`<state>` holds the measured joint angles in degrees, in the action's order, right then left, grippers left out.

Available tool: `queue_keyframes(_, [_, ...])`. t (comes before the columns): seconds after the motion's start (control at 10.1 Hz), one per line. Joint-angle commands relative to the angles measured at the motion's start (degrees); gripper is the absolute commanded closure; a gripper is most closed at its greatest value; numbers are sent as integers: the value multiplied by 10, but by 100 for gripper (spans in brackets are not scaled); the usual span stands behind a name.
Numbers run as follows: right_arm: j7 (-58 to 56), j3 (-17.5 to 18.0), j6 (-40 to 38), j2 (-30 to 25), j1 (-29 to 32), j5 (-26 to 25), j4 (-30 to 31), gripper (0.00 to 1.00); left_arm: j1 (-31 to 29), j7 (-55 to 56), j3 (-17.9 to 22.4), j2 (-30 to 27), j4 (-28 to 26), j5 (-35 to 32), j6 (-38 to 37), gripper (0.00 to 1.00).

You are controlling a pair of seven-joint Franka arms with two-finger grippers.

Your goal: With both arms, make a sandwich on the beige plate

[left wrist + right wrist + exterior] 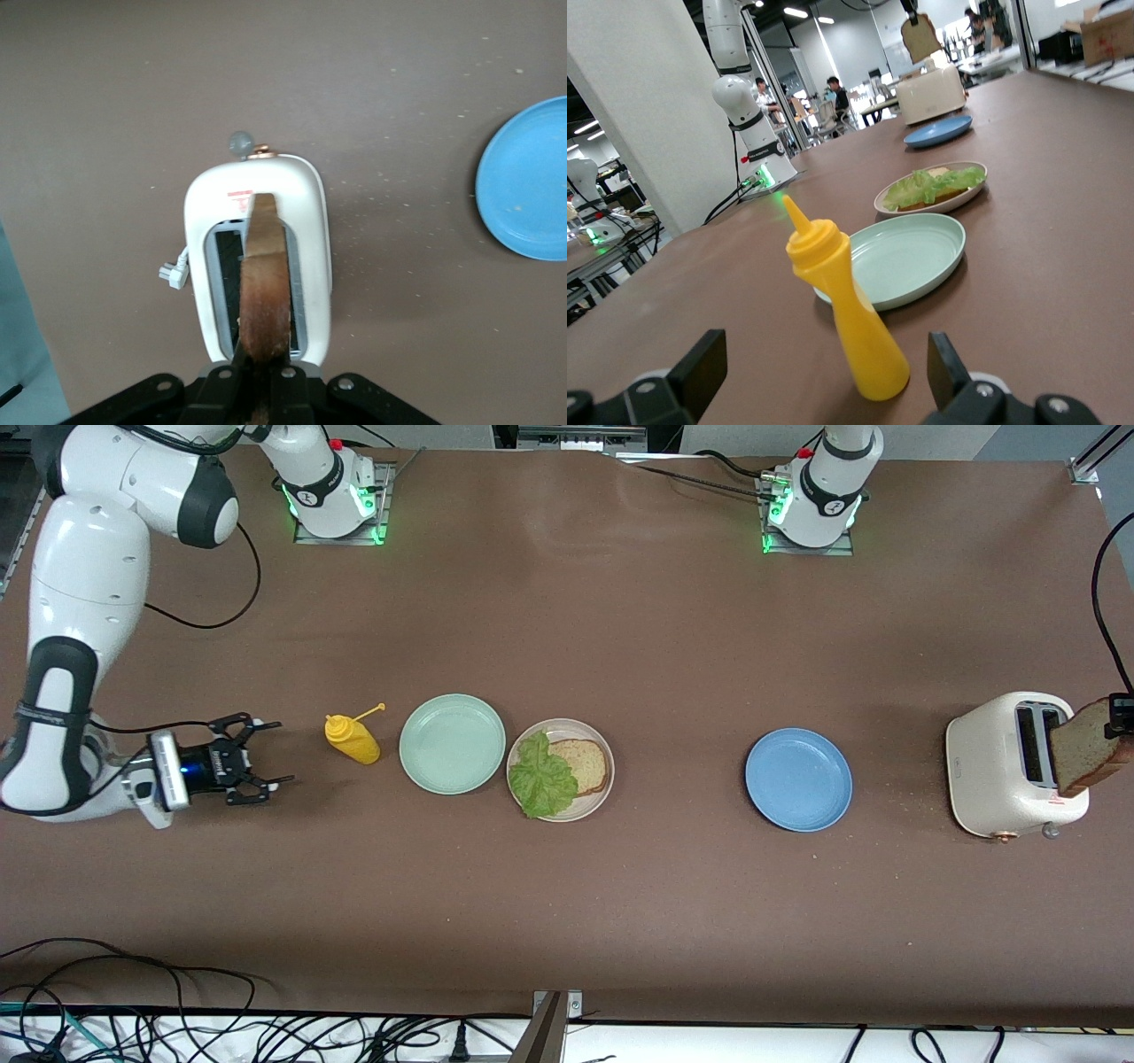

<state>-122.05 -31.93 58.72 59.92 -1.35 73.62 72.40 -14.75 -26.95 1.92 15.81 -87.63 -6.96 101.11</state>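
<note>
Bread slice [1085, 746] pinched by left gripper [1118, 717] over toaster [1005, 766].
Right gripper [261, 757] spread empty beside bottle [352, 739]; lettuce [542, 775] on beige plate [602, 797].

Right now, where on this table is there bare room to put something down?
Bare table lies between the beige plate and the blue plate. It is crowded where the mustard bottle, mint-green plate and beige plate sit close together.

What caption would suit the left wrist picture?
Left gripper shut on a bread slice over the white toaster, blue plate beside it.
</note>
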Motion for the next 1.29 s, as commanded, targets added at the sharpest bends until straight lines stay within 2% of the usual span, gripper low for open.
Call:
queue_keyframes(0.0, [102, -25, -12, -20, -4, -29, -43, 0, 44, -6, 0, 0, 14, 14, -50, 100])
queue_keyframes(0.2, [273, -28, -12, -33, -7, -44, -98, 0, 79, -3, 0, 16, 13, 98, -78, 100])
queue_keyframes(0.4, [434, -29, -7, -54, -21, -65, -140, 0, 131, 57, 0, 67, 12, 211, -101, 100])
queue_keyframes(0.5, [510, -29, 4, -74, -34, -97, -142, 0, 148, 70, 0, 84, 12, 269, -101, 100])
queue_keyframes(0.59, [558, -29, 23, -90, -52, -134, -144, 0, 168, 87, 0, 90, 12, 300, -101, 100])
queue_keyframes(0.89, [672, -33, 128, -121, -101, -269, -144, 0, 190, 148, 0, 92, 14, 339, -100, 100])
queue_keyframes(1.19, [740, -50, 158, -152, -126, -376, -144, 0, 191, 154, 0, 92, 14, 361, -100, 100])
